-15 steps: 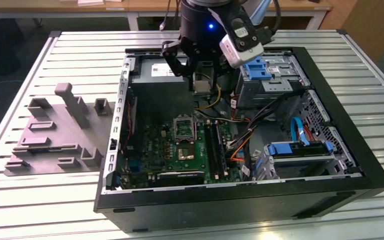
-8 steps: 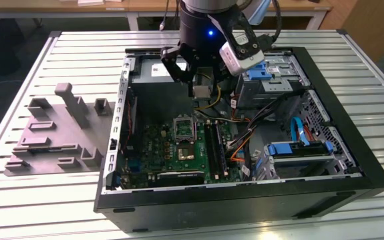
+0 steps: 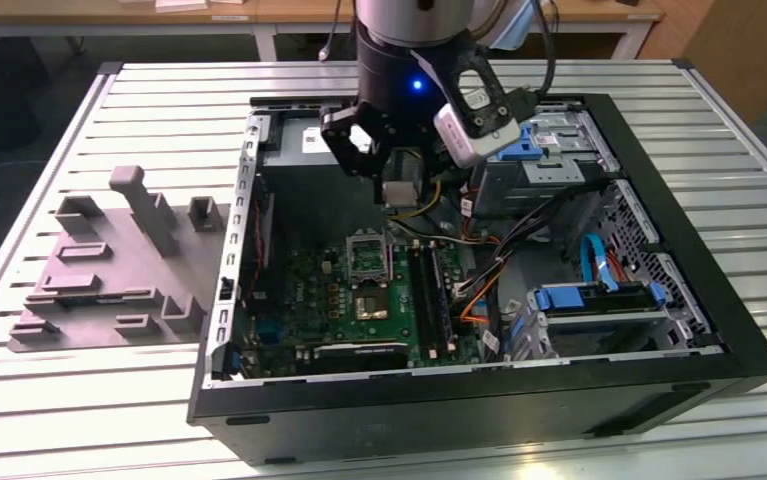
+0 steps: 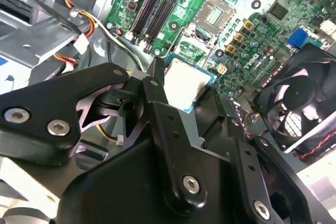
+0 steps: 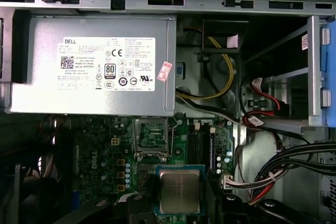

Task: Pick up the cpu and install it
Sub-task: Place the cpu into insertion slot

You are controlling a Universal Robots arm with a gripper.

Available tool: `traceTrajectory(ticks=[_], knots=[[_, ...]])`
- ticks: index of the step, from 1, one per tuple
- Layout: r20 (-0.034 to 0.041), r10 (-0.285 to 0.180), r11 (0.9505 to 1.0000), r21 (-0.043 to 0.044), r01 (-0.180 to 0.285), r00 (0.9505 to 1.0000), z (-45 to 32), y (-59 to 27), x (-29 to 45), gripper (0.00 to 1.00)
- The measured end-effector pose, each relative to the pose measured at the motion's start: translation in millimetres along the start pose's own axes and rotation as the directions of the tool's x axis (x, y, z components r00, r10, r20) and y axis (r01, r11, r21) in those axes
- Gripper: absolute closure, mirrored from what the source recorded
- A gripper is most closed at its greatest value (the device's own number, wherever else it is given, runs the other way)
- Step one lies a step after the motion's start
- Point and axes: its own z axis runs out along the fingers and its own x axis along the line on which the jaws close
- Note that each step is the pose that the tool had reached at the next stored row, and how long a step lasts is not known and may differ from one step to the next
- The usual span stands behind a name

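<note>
The claw [image 3: 394,182] hangs in the upper middle of the exterior view. It is inside the open computer case [image 3: 490,410], which lies on the slatted surface [image 3: 76,410]. In both wrist views its 2 black fingers [image 4: 156,90] are closed on opposite edges of the cpu [image 5: 179,191], gripping it flat with the silvery top showing. The cpu is held in the air above the green motherboard [image 3: 356,300], near the metal-framed socket [image 5: 151,135] but not seated in it. In the first wrist view the socket lies between the cpu and the grey power supply [image 5: 92,64]. A black fan [image 4: 294,98] sits beside the board in the second wrist view. A grey plastic fixture [image 3: 116,270] rests on the surface at the exterior view's left, just beside the case.
</note>
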Motion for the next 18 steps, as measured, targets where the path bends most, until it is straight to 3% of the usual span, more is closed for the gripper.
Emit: traceTrajectory(ticks=[10, 18], knots=[[-0.0004, 0.000, 1.0000, -0.0002, 0.000, 1.0000, 1.4, -0.5, 0.1, 0.53], [-0.0002, 0.000, 1.0000, -0.0004, 0.000, 1.0000, 2.3, -8.2, 2.1, 0.53]])
